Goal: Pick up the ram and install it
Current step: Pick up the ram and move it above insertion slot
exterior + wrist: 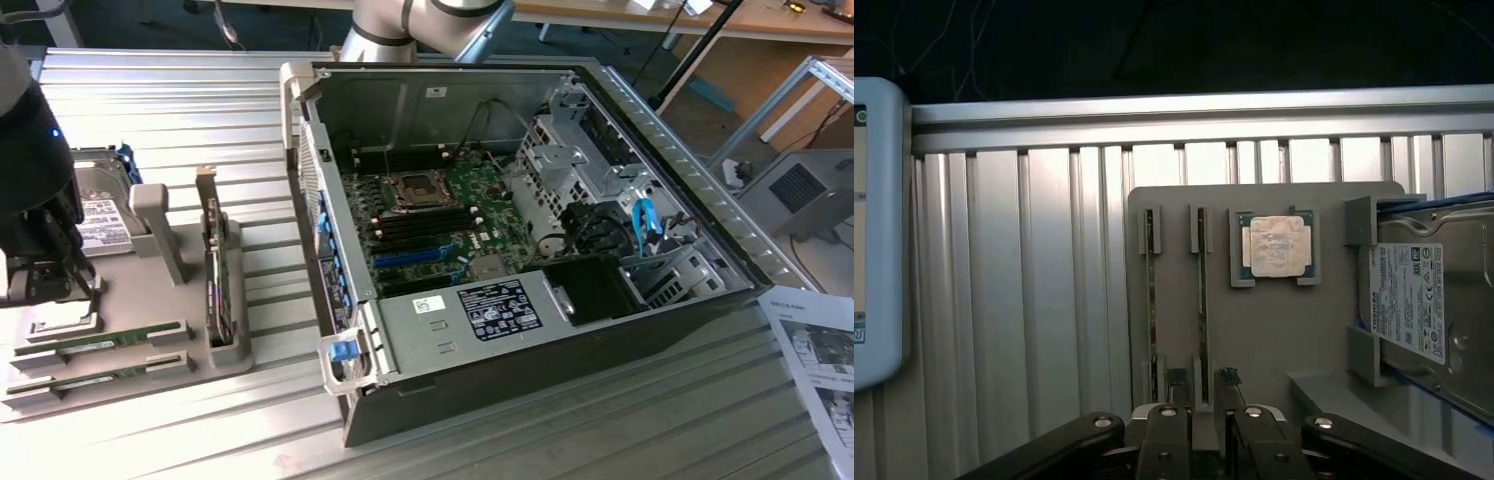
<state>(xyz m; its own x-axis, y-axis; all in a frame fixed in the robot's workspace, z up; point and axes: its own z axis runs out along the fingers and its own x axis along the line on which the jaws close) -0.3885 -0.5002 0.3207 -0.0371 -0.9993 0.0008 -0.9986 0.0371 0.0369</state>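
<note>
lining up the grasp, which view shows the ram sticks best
The wrist view: it looks down on both ram sticks, thin edges standing in their tray slots, and the open gripper frames one. The exterior view shows their green sides, low at its left, near the gripper.

**Greens, greys and silver on show**

The ram [1201, 290] is showing dark green along its edge, as is the second stick [1151, 300]. Their tray [1254, 340] is looking plain matte grey. The processor [1281, 245] is gleaming silver inside a green border. The hard drive [1434, 300] is wearing a white label with black print. The table [1034, 300] is running in silvery ribbed stripes. The gripper [1202, 385] is reading black. The motherboard [441, 220] is showing green, with black and blue slots.
</note>
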